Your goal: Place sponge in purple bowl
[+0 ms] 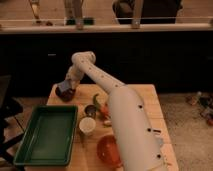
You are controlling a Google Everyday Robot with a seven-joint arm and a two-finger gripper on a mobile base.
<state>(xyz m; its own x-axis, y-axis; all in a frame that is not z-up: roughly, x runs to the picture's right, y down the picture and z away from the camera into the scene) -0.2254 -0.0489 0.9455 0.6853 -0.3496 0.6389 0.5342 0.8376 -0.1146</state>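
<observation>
Dark cabinets back a wooden bench (145, 97) where the arm reaches to the far left corner. Its end effector (66, 86) hangs right over the purple bowl (65, 94), with the blue-grey sponge (64, 87) directly beneath it at the bowl's mouth. Whether it is pinching the sponge cannot be told. Releasing downward looks like the remaining move
</observation>
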